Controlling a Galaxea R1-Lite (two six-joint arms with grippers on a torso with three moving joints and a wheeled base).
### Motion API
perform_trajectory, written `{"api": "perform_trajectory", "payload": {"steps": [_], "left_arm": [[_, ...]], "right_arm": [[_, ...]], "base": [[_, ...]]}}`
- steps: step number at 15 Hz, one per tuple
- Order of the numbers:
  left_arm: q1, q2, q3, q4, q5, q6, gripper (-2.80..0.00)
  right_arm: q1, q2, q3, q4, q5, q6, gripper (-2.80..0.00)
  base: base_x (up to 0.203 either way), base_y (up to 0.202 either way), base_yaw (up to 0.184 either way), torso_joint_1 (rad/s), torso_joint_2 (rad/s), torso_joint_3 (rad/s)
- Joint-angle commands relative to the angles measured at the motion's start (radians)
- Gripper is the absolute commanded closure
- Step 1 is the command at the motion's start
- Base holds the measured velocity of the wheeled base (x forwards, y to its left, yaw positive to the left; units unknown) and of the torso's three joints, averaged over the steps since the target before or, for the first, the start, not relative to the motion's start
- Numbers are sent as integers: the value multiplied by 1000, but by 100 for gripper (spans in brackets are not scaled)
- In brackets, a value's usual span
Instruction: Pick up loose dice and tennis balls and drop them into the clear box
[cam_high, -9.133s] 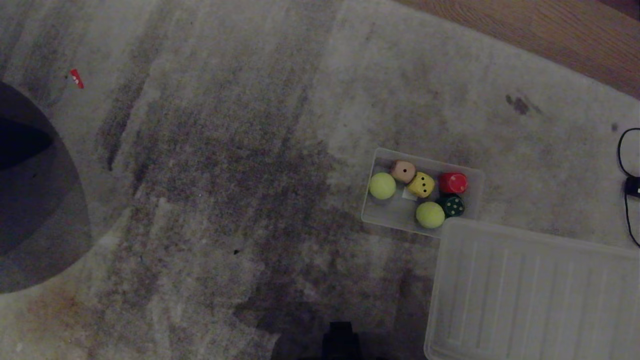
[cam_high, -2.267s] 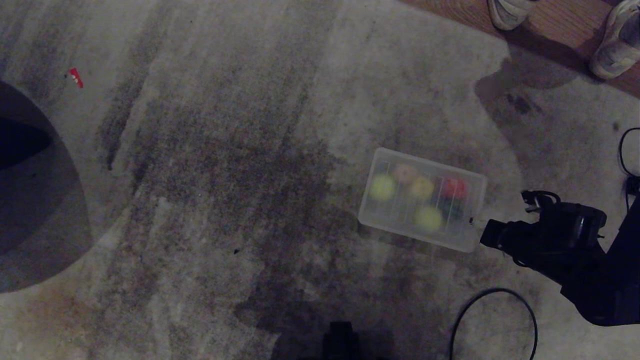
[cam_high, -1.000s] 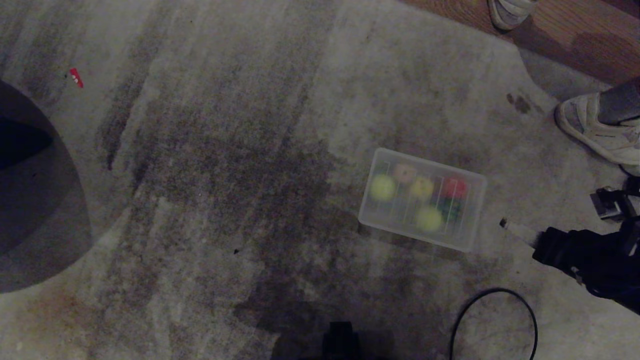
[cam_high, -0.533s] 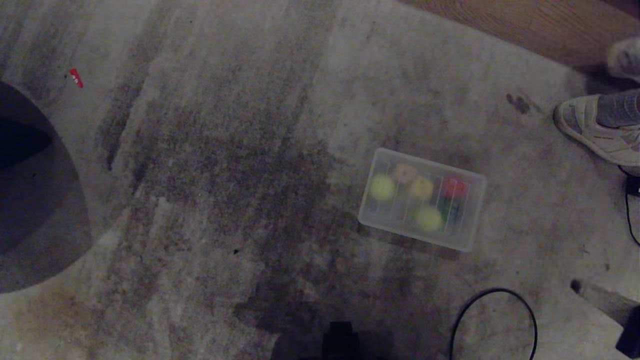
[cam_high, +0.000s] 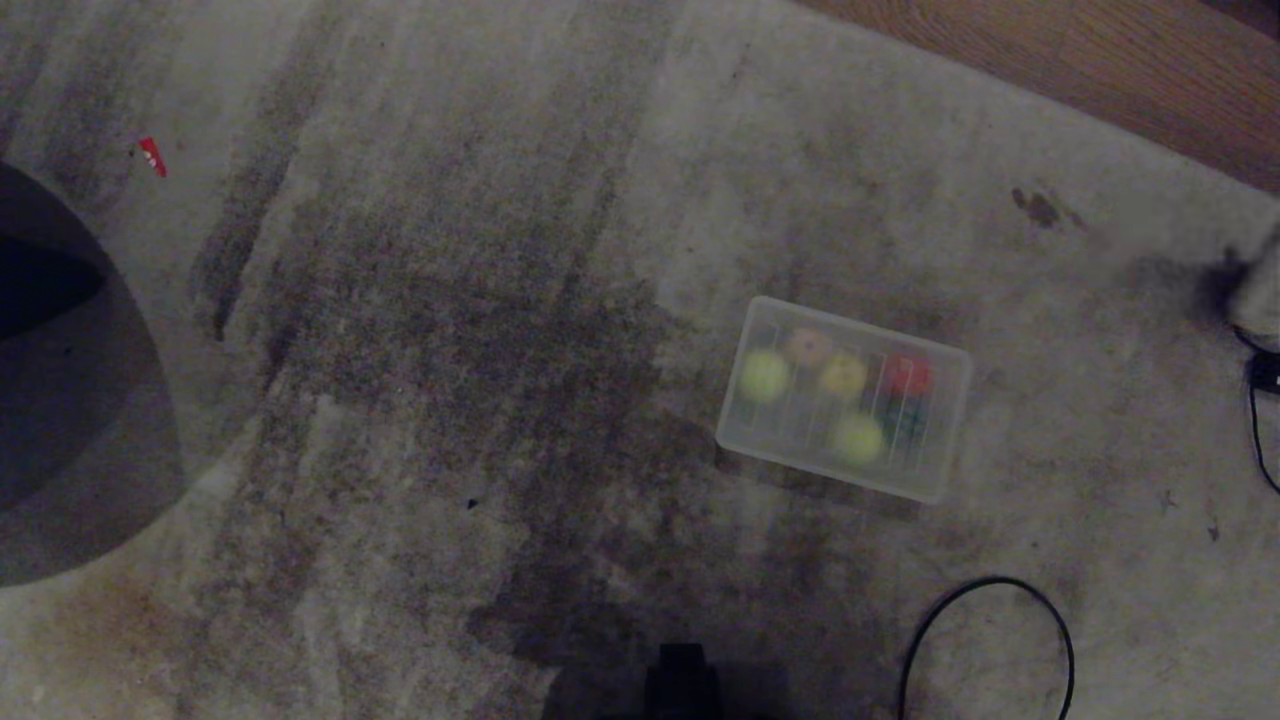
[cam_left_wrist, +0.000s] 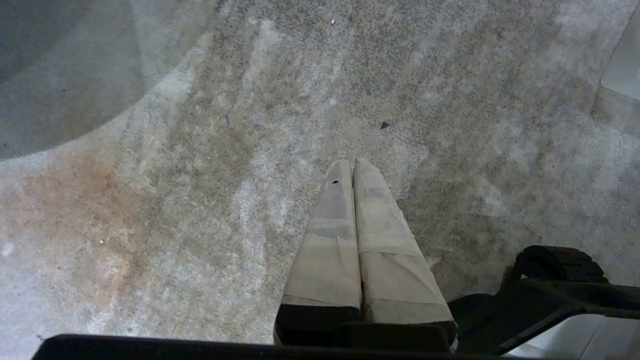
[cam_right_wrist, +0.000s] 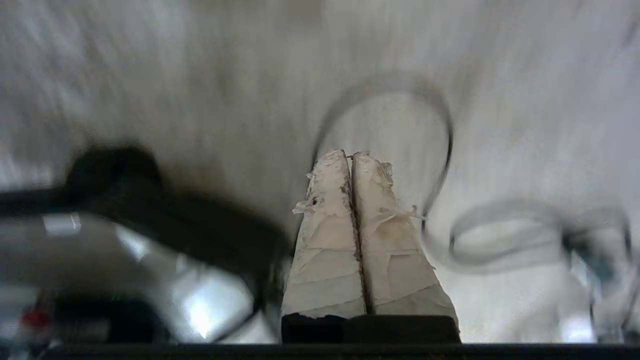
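The clear box (cam_high: 752, 432) rests on the grey carpet right of centre in the head view, with its ribbed lid on. Through the lid show, blurred, two tennis balls (cam_high: 765, 375) (cam_high: 857, 437), a beige die (cam_high: 808, 346), a yellow die (cam_high: 843, 376), a red one (cam_high: 908, 375) and a dark green one (cam_high: 905, 420). Neither arm is in the head view. My left gripper (cam_left_wrist: 353, 161) hangs shut and empty over bare carpet. My right gripper (cam_right_wrist: 350, 154) is shut and empty above a black cable loop (cam_right_wrist: 440, 130).
A black cable loop (cam_high: 985, 620) lies on the carpet below the box. More cable (cam_high: 1256, 400) and a blurred pale shoe (cam_high: 1262, 290) sit at the right edge. Wood floor (cam_high: 1100, 70) borders the carpet at top right. A dark round shape (cam_high: 70, 400) fills the left edge.
My right arm has pulled back out of the head view at the lower right, its gripper now shut. The person's shoe has moved off to the right edge. The box has not moved.
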Motion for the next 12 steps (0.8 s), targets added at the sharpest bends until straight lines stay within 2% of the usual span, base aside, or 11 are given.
{"api": "perform_trajectory", "payload": {"steps": [1,4,12], "left_arm": [[0,2,2,0,1,0,0],[0,1,2,0,1,0,0],[0,2,2,1,1,1,0]], "right_arm": [[14,-178,13,-7,-4,-4,0],[20,-195,18,-16,-10,21,0],[19,-195,18,-16,-10,22,0]], "base": [[0,0,0,0,0,0],[0,0,0,0,0,0],[0,0,0,0,0,0]]}}
